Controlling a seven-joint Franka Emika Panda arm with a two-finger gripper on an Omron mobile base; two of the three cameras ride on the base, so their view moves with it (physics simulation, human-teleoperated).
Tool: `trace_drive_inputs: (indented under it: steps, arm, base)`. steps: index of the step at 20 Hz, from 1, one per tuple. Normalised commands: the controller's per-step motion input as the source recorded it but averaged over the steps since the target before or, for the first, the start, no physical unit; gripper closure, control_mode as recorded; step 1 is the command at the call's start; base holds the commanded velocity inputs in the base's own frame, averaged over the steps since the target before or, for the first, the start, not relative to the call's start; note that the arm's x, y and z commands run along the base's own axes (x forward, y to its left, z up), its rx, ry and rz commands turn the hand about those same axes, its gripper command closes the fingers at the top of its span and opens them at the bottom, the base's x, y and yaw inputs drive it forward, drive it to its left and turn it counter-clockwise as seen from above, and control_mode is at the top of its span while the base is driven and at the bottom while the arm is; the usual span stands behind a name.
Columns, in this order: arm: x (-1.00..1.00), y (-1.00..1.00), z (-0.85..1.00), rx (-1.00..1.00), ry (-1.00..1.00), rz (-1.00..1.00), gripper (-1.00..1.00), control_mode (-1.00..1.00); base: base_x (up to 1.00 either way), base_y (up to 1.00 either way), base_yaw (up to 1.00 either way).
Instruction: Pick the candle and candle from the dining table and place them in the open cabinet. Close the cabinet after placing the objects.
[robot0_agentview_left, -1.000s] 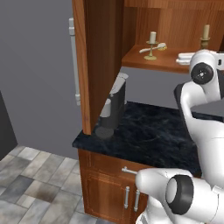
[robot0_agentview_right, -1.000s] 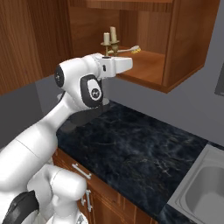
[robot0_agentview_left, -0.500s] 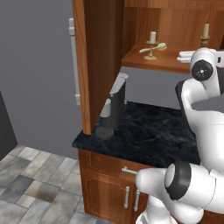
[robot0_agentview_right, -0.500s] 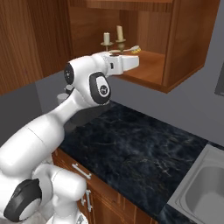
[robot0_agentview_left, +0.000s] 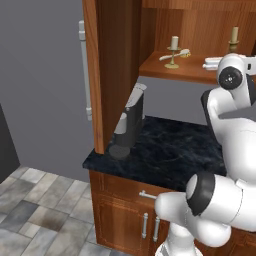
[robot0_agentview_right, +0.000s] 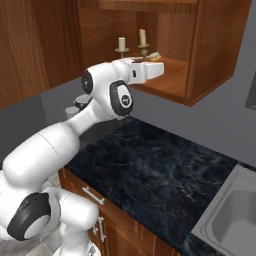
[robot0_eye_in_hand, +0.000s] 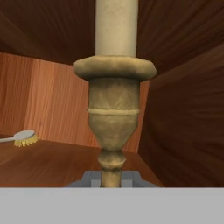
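I am seeing the gripper (robot0_eye_in_hand: 111, 178) sitting clamped on the slender stem of the taper candle (robot0_eye_in_hand: 114, 105), which is standing upright just in front of the hand, over the cabinet (robot0_agentview_right: 210, 55) shelf near its front edge. Past it, the other candle (robot0_agentview_left: 174, 51) is standing upright further along the shelf, toward the open door (robot0_agentview_left: 111, 65), with a small brush (robot0_agentview_left: 176, 54) lying just beside it. Below, the dark worktop (robot0_agentview_right: 165, 170) is carrying a coffee machine (robot0_agentview_left: 129, 122) at its door-side end.

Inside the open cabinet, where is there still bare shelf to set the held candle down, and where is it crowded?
Bare shelf lies toward the right wall. It is crowded at the left: a standing candle and a brush.
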Motion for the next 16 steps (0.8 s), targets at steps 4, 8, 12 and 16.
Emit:
trace_drive_inputs:
  steps: [4, 8, 12, 16]
  arm:
    - [0.17, -0.11, -0.04, 0.01, 0.0, 0.0, 1.0, -1.0]
    - [0.15, -0.12, -0.07, 0.02, 0.0, 0.0, 1.0, -1.0]
    - [0.14, -0.1, -0.12, 0.01, 0.0, 0.0, 1.0, -1.0]
    - [0.13, -0.09, -0.11, 0.01, 0.0, 0.0, 1.0, -1.0]
  base:
    - [0.0, 0.0, 0.0]
    - [0.0, 0.0, 0.0]
    - [0.0, 0.0, 0.0]
    - [0.0, 0.0, 0.0]
